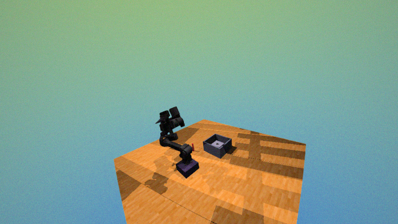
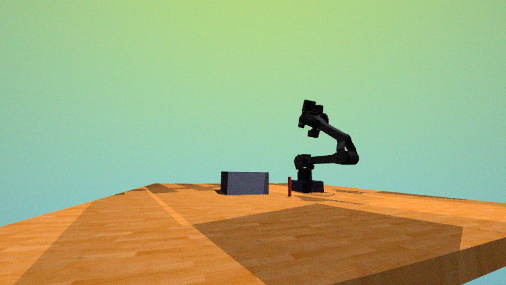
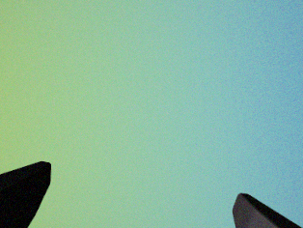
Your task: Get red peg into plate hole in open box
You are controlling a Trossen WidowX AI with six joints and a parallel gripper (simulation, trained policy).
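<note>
Wood-grained tabletop (image 1: 178, 200) (image 2: 124, 229): red peg (image 1: 193, 147) (image 2: 289, 186) apparently upright, open box (image 1: 211, 149) (image 2: 247, 183) at its three o'clock, top view; raised gripper (image 1: 168, 116) (image 2: 307, 119) (image 3: 145, 188), fingers apart.

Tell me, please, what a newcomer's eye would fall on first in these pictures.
Probably the black arm, folded back on itself above its dark base, with its gripper wide open and nothing between the fingers. Next might come the small red peg, standing upright on the wooden table between the base and the open grey-blue box in the exterior view.
</note>
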